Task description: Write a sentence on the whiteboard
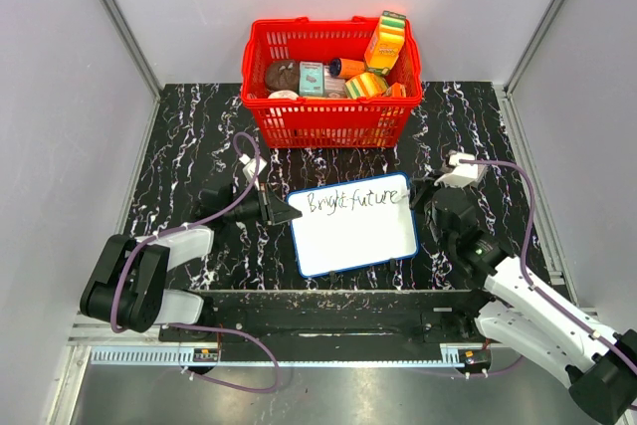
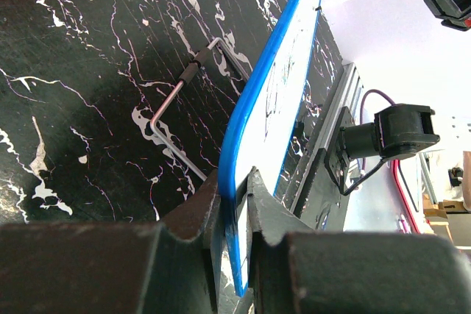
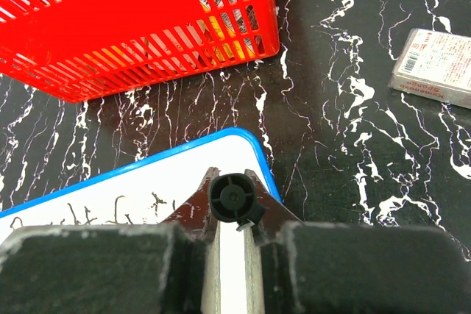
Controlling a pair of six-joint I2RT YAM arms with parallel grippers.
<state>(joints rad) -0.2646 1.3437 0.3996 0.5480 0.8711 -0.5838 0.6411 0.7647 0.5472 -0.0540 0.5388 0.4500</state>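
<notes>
Judged thin, stiff, light and slick-faced, the whiteboard [image 1: 353, 231] handles best by its blue rim [image 2: 257, 101], clamped between the jaws of the left gripper [image 2: 235, 189]; the right gripper [image 3: 234, 207] grasps a marker [image 3: 232, 198].

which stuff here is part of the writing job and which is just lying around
In the job:
whiteboard, edge clamped in the left gripper
sentence, reading "Bright future"
marker, held in the right gripper

Lying about:
red basket with packets inside
small grey box
</notes>
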